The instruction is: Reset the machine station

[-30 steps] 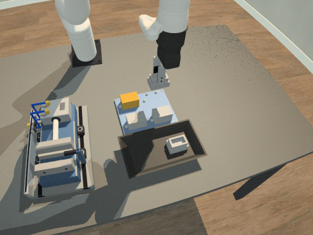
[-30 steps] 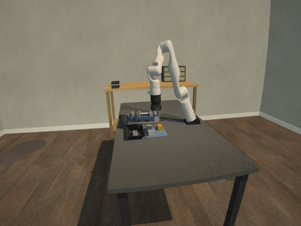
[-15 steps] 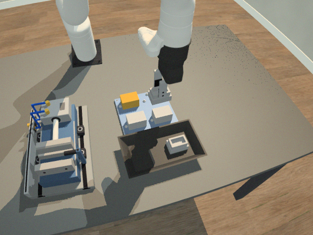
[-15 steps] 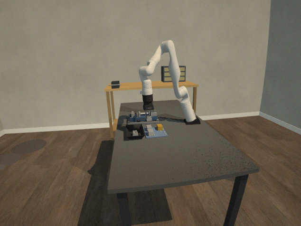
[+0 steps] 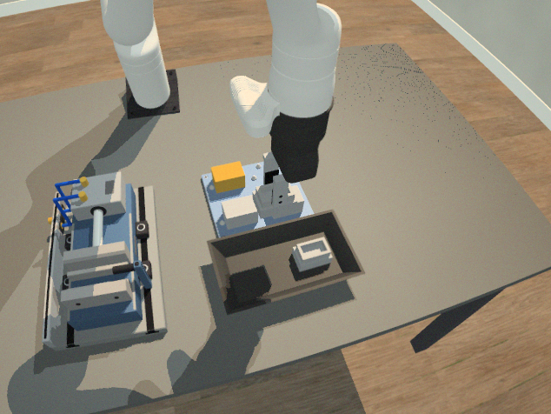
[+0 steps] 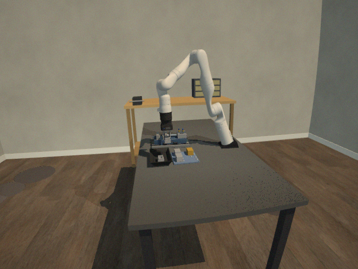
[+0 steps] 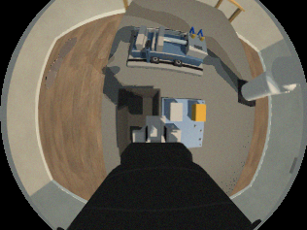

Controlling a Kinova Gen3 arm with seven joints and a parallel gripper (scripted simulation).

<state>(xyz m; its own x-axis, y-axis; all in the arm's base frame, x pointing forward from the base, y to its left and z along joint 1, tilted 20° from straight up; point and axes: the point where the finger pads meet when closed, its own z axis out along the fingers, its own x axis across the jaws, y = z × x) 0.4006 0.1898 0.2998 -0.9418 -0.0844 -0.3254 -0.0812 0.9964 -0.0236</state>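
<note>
I see one part (image 5: 312, 256) (image 6: 160, 158) in the tray (image 5: 284, 235) (image 6: 170, 161) (image 7: 122, 117), with room beside it; three blanks on the plate (image 5: 209, 203) (image 6: 189, 160) (image 7: 188, 132) alongside; the gripper (image 5: 276, 198) (image 6: 166, 134) (image 7: 155, 130) grips one gray block (image 5: 264, 204) (image 7: 154, 124).

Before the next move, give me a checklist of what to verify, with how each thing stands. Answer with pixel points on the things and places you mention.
1. Pincer (image 5: 276, 196) (image 6: 167, 137) (image 7: 155, 130) closed on a gray block (image 7: 154, 125): ok.
2. Held block identified as blank or finished part: cannot tell, top hidden.
3. Vise (image 5: 117, 311) (image 6: 176, 140) (image 7: 170, 48) open, no blank between its jaws: ok.
4. Pocketed part (image 5: 314, 256) (image 6: 160, 158) in outfeed tray (image 5: 288, 290) (image 6: 170, 157) (image 7: 156, 101), pocket up: ok.
5. Yellow blank (image 5: 228, 176) (image 6: 190, 151) (image 7: 198, 113) on infeed plate (image 5: 248, 191) (image 6: 189, 159) (image 7: 187, 140): ok.
</note>
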